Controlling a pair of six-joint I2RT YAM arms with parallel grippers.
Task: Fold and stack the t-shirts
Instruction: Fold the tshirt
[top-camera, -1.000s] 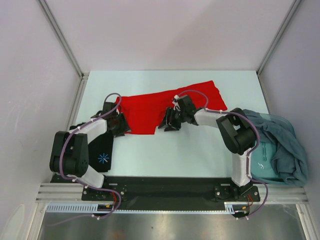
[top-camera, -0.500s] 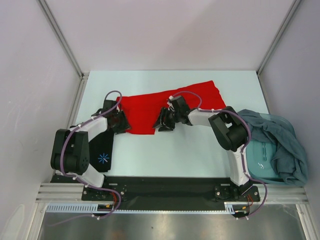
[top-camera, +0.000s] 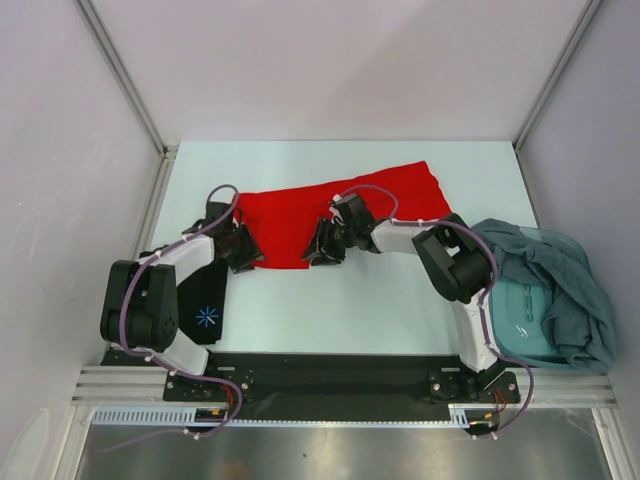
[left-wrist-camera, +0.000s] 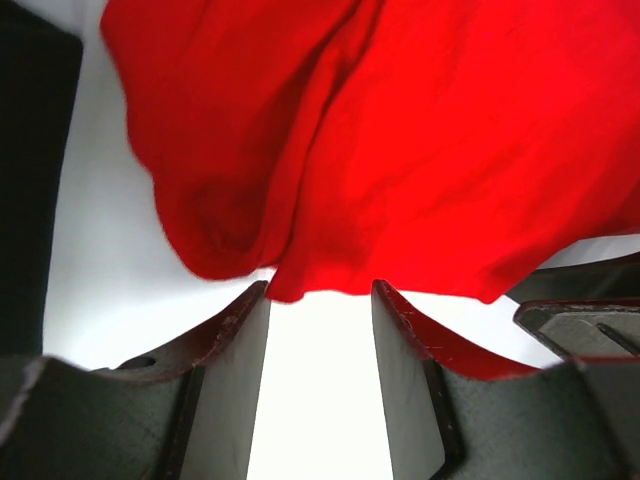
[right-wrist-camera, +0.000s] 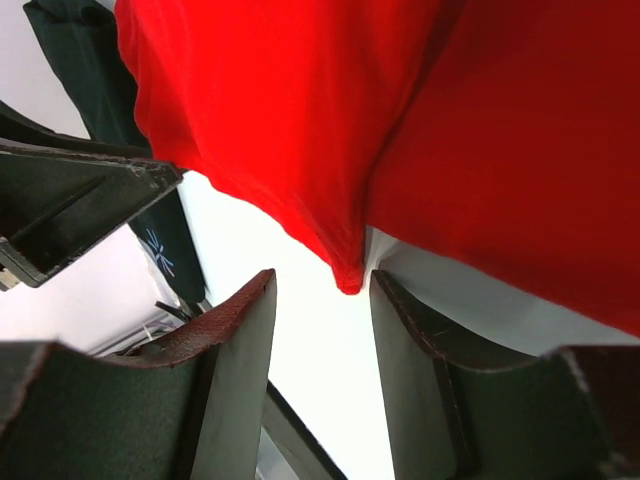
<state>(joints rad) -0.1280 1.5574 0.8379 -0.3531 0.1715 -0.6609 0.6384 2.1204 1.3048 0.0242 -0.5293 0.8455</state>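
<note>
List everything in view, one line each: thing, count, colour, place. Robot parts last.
red shirt: one, bright red, spread across the far middle of the table
black shirt: one, black with a blue-white starburst, near left, partly under the left arm
grey shirts: a heap, count unclear, teal-grey, in and over the tub
tub: one, pale teal, right edge of the table
table: one, white, under everything
left gripper: one, dark, open, at the red shirt's near left edge
right gripper: one, dark, open, at the red shirt's near edge, around a fold tip
</note>
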